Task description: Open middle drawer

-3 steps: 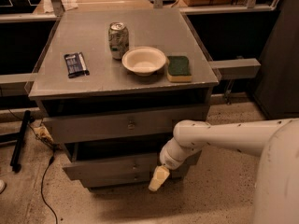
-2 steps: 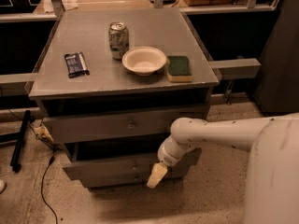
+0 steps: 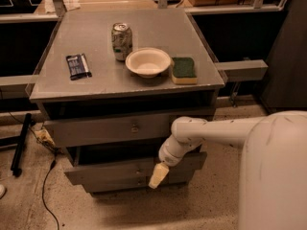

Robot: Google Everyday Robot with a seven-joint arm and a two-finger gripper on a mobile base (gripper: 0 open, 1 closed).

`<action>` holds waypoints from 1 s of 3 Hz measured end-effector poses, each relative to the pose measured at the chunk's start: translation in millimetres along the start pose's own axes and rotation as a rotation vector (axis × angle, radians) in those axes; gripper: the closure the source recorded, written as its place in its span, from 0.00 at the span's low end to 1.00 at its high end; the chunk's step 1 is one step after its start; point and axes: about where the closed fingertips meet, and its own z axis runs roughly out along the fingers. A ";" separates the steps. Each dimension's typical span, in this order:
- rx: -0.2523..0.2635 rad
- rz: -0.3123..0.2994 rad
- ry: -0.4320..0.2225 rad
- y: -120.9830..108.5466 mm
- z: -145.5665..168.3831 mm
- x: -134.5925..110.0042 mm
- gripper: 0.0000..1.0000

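The gripper (image 3: 158, 175) hung in front of the cabinet, below the front edge of the worktop (image 3: 96, 23) and toward its right corner. Its cream tip lay over the middle drawer (image 3: 105, 172), right of that drawer's centre; whether it was open or closed could not be told. The white arm (image 3: 211, 131) crossed the right end of the top drawer (image 3: 96, 131). The cabinet had three drawers, the bottom drawer (image 3: 120, 186) the narrowest. Four things stood on the worktop: one can (image 3: 121, 41) mid-top, one bowl (image 3: 147, 61) just beside it, one sponge (image 3: 183, 70) near the right edge, and one dark packet (image 3: 78, 65) near the left edge.
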 end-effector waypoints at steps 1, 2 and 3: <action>-0.024 0.012 0.027 -3.8 17.8 6.2 0.00; -0.045 0.026 0.055 -6.2 34.9 16.1 0.00; -0.060 0.025 0.073 -3.4 39.0 21.2 0.00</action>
